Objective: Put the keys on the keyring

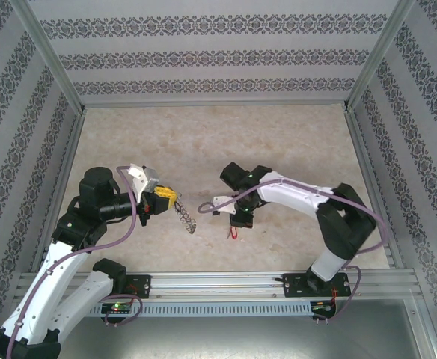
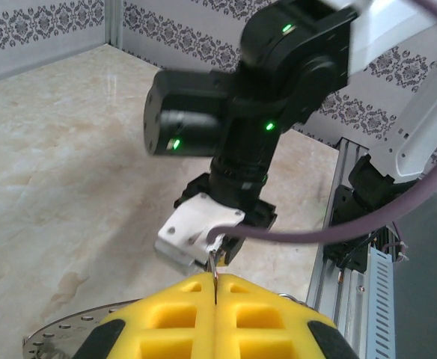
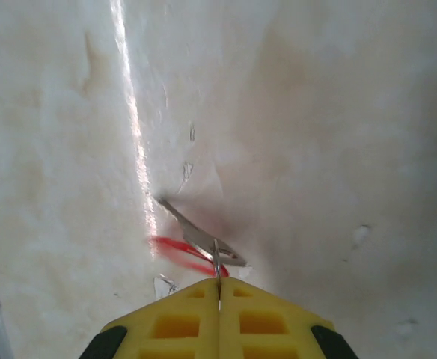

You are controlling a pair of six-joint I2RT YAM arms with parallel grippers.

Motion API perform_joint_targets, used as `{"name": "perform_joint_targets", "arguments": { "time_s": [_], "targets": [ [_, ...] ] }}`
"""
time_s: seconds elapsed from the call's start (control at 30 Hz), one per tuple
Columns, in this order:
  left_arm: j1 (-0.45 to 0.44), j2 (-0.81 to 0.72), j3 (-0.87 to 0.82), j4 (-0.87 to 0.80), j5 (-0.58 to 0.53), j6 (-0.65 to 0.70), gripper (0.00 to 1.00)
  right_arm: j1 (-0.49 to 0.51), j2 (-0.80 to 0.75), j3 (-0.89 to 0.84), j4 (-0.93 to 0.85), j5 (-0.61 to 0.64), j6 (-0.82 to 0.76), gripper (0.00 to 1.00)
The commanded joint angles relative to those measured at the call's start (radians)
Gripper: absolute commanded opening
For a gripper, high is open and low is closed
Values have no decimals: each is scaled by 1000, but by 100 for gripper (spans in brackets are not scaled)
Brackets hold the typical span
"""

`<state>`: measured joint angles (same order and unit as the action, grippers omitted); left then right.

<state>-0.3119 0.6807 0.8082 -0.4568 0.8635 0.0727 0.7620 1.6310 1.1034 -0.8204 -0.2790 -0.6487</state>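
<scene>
The left claw (image 1: 171,201) is seen over the near half of the desk (image 1: 203,138), and its yellow fingers (image 2: 166,321) are pressed together with no gap between them. The keyring (image 1: 188,218) is grasped by it at the rim: in the top view the grey, meshed ring hangs down and to the right from the fingertips, tilted, above the desk surface. In the left wrist view a part of the flat perforated ring (image 2: 57,335) is seen at the lower left, just beside the yellow fingers, and a thin strip of metal stands up between their tips. The right claw (image 1: 237,221) is found just to the right of the ring, near to it but apart from it, and it is pointed down to the desk. Its fingers (image 3: 271,321) are clenched as well, and the keys (image 3: 194,238) are grasped by them: a thin metal piece is pinched between the tips, and the red tag, blurred, lies to the left of it, close over the pale surface. In the top view the red tag (image 1: 235,234) is seen hanging under the right claw. The right arm (image 2: 278,82) is seen close in front of the left wrist camera.
</scene>
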Motion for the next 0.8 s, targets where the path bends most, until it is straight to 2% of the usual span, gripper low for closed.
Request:
{"name": "perform_joint_targets", "arguments": {
  "time_s": [0.0, 0.43, 0.77],
  "targets": [
    [12, -7, -3, 60, 33, -2, 0, 5, -89, 10, 17, -46, 68, 0],
    [11, -24, 3, 99, 102, 54, 0, 11, -389, 42, 157, -179, 373, 0],
    [-11, 15, 89, 44, 156, 134, 0, 22, -556, 14, 234, -305, 433, 0]
  ]
}}
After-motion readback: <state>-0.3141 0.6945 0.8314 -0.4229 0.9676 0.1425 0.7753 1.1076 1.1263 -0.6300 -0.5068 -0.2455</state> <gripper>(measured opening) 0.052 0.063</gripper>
